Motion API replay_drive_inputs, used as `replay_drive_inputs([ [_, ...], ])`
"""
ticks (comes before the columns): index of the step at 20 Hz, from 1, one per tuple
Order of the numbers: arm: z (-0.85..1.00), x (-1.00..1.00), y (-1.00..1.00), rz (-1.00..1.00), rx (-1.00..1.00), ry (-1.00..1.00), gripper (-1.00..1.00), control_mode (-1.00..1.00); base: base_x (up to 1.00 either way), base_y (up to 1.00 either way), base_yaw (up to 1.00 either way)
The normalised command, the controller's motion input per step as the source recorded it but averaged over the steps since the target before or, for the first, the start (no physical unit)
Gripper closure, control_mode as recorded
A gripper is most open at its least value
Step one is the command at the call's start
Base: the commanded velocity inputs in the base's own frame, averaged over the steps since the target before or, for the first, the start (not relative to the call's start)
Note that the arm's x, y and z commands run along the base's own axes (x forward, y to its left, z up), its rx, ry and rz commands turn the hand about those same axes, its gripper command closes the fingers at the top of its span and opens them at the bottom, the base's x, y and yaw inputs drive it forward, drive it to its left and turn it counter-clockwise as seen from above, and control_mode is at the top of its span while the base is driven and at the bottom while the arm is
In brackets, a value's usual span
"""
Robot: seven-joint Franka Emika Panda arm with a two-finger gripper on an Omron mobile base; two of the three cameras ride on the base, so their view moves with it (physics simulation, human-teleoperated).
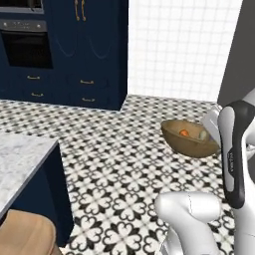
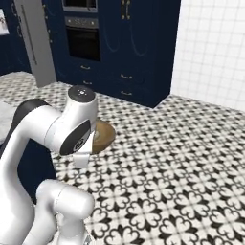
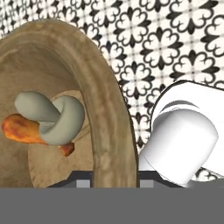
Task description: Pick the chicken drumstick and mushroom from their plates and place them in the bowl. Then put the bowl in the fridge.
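The wooden bowl [image 1: 191, 141] hangs tilted in the air above the patterned floor. Its rim [image 3: 109, 118] runs between the two dark fingertips of my gripper [image 3: 111, 178], which is shut on it. Inside lie the orange-brown chicken drumstick [image 3: 19, 129] and the pale mushroom [image 3: 57, 117], the mushroom resting on top of the drumstick. Both also show as small lumps in the left base view, drumstick [image 1: 184, 133] and mushroom [image 1: 202, 134]. My arm covers most of the bowl [image 2: 104, 136] in the right base view. The grey fridge [image 2: 38, 45] with its long bar handle stands at the far left. The plates are out of view.
A marble counter corner [image 1: 22, 159] and a round wooden seat [image 1: 25, 234] are at the lower left. Navy cabinets with a built-in oven [image 2: 83, 40] line the back, beside a white tiled wall [image 1: 184, 45]. Patterned floor [image 2: 182, 158] spreads ahead.
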Motion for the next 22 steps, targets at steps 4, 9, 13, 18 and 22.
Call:
replay_drive_inputs([
  [4, 0.0, 0.0, 0.0, 0.0, 0.0, 0.0, 1.0, 1.0, 1.0, 0.01, -0.01],
  [9, 0.0, 0.0, 0.0, 0.0, 0.0, 0.0, 1.0, 1.0, 1.0, 0.0, 0.06],
  [13, 0.0, 0.0, 0.0, 0.0, 0.0, 0.0, 1.0, 1.0, 1.0, 0.0, 0.31],
  [18, 0.0, 0.0, 0.0, 0.0, 0.0, 0.0, 1.0, 1.0, 1.0, -0.08, 0.5],
  [22, 0.0, 0.0, 0.0, 0.0, 0.0, 0.0, 1.0, 1.0, 1.0, -0.27, 0.58],
])
